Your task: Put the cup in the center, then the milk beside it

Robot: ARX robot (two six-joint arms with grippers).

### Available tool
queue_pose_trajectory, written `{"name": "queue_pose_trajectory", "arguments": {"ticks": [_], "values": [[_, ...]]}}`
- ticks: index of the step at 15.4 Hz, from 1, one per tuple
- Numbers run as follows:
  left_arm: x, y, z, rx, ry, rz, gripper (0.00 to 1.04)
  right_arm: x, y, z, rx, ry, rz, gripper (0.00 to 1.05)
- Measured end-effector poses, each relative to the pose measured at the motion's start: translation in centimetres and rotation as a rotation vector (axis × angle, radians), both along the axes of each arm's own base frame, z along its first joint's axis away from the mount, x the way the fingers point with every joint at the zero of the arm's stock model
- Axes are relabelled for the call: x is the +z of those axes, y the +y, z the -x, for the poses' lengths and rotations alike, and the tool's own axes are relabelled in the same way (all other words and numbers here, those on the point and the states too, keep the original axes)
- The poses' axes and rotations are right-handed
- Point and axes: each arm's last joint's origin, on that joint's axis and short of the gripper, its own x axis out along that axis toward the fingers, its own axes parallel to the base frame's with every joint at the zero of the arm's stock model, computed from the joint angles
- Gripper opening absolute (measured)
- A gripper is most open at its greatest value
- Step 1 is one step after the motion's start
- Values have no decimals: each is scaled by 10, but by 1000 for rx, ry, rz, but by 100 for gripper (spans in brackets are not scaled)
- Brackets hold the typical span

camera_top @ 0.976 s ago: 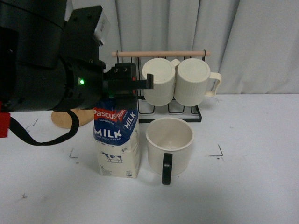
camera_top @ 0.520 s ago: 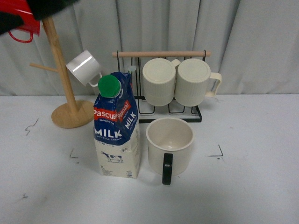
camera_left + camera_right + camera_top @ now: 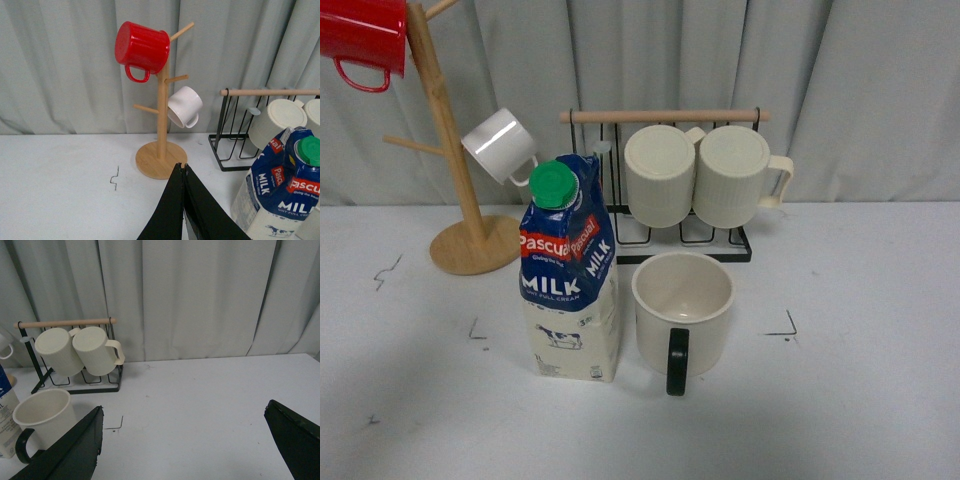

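1. Grey curtain backs a white counter (image 3: 880,400) bearing small pen marks.
2. The cup (image 3: 683,308) stands upright at frame centre in the front view, black handle toward the camera. The milk (image 3: 568,275) stands just beside it on its left; whether they touch, cannot tell.
3. Left claw (image 3: 183,172): fingers pressed together, empty. Right claw (image 3: 182,440): spread wide, empty.
4. Handling estimate: cup rigid, glazed, likely slippery, breakable; grip wall or handle. Carton sides yield; grip mid-body.
5. Count: one carton, one cup, two ribbed mugs (image 3: 705,185) on wire rack, one white mug (image 3: 500,146) and one red mug (image 3: 362,35) on wooden tree.
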Motion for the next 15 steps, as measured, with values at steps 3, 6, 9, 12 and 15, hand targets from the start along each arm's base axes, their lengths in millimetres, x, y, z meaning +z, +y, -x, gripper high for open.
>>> {"name": "queue_pose_trajectory", "arguments": {"ticks": [3,6,9,12,15], "values": [[-2,0,3,0,0,0,2,0,0,0,0,0,0,98],[-4,0,6,0,-3,0,2,0,0,0,0,0,0,98],[-11,0,16,0,-1,0,2,0,0,0,0,0,0,98],[-16,0,24,0,1,0,2,0,0,0,0,0,0,98],[-23,0,31,1,-6,0,2,0,0,0,0,0,0,98]]}}
